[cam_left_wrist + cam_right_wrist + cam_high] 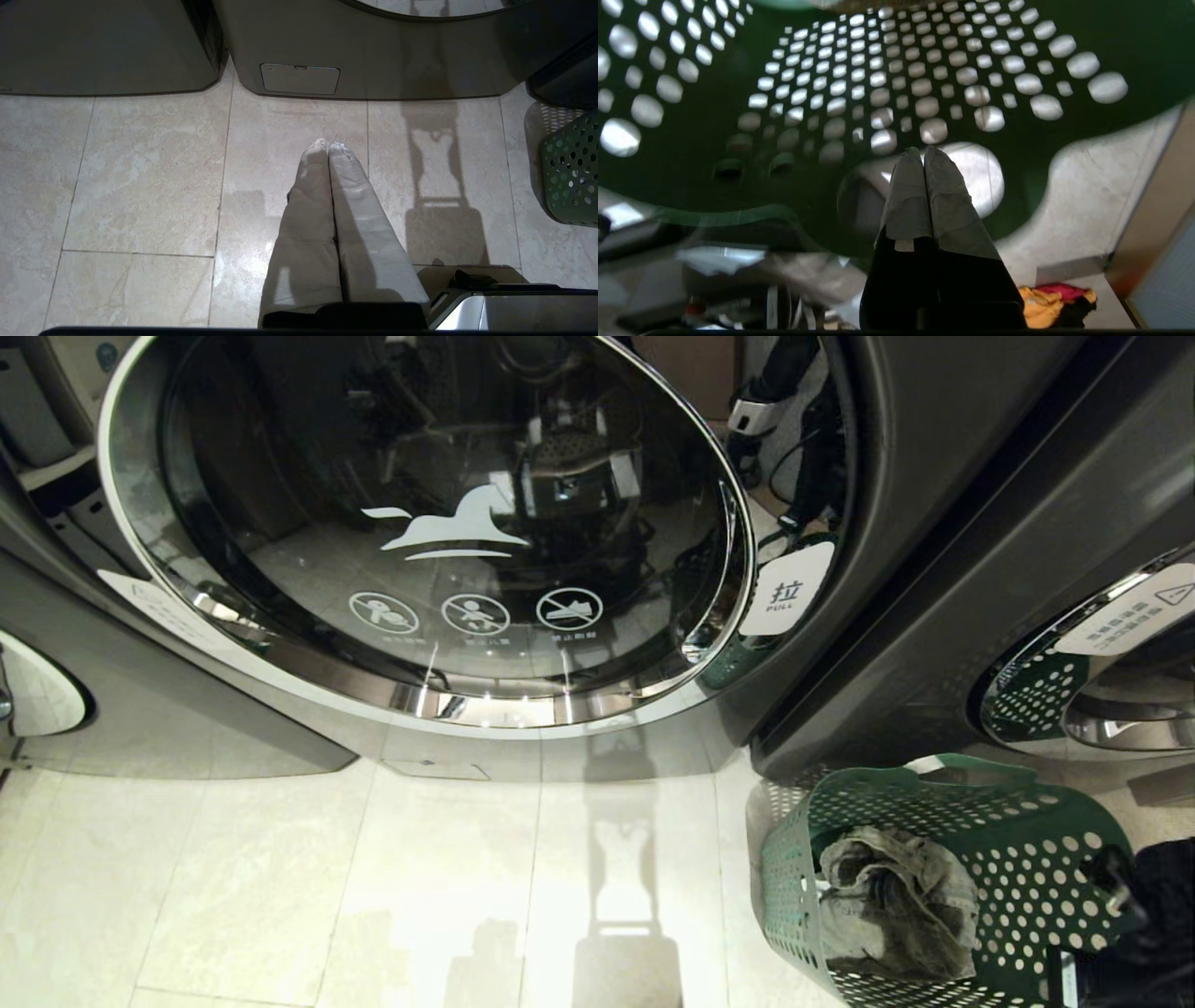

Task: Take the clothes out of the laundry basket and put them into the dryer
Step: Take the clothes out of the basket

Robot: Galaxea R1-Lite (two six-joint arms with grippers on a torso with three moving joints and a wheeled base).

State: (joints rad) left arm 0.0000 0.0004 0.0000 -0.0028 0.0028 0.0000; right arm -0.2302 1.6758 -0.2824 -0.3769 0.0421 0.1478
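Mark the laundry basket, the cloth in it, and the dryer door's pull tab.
basket [1027,859], head view, perforated inner wall
cloth [896,905], head view, middle of the crumpled bundle
pull tab [786,590], head view, white label face

Right hand [924,156]: fingers pressing together, pointing at the perforated green wall of the laundry basket [896,84]. Yellow and red clothes [1052,301] lying on pale floor [1092,205] beyond.

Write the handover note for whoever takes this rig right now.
Left gripper: shut, empty, parked above the floor tiles.
Right gripper: shut, empty, beside the green laundry basket, right of the dryer.
Grey clothes lie in the basket.
Dryer door looks shut.
Done: nothing loaded that shows.
Left: open the door, grasp the clothes, load them.
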